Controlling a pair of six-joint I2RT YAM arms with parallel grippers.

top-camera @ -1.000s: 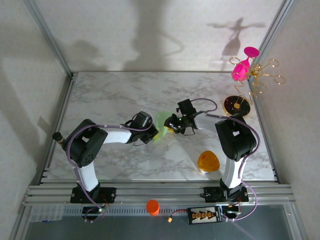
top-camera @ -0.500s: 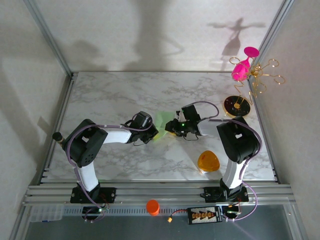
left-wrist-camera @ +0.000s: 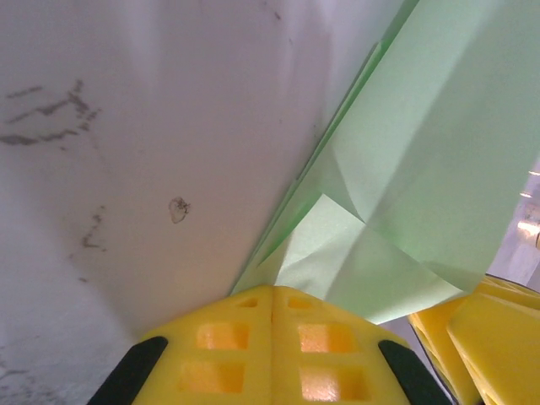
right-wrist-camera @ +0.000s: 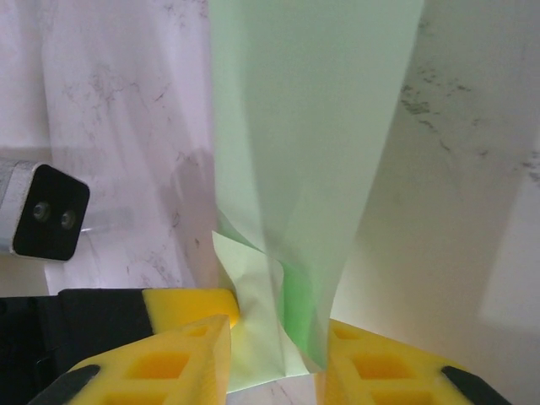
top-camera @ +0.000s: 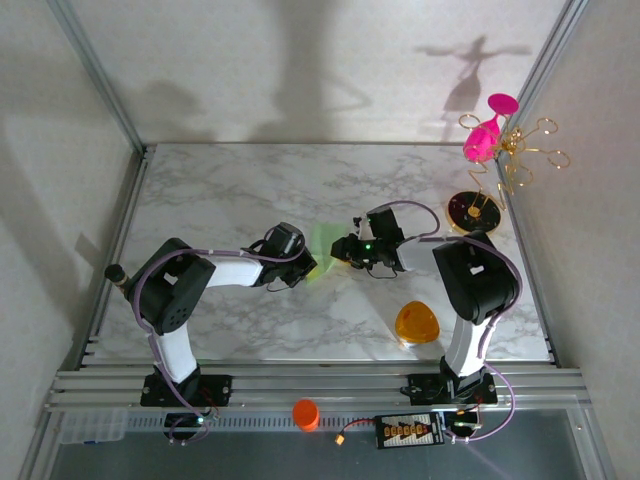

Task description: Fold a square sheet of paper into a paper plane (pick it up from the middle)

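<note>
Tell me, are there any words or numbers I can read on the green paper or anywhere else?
No text here can be read.
green paper: plain, no writing on the sides that show.
small black box at the table's near edge: pale marks, too small to read.

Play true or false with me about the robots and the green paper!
The sheet of paper is pale green. True.
The left gripper is wide open. False: it is shut on the paper.
The orange rounded-triangle object lies on the table by the right arm. True.
The pink glass stands in the middle of the table. False: it is up on the gold wire stand at the far right corner.
The paper lies flat and unfolded. False: it shows folds and creases.
</note>
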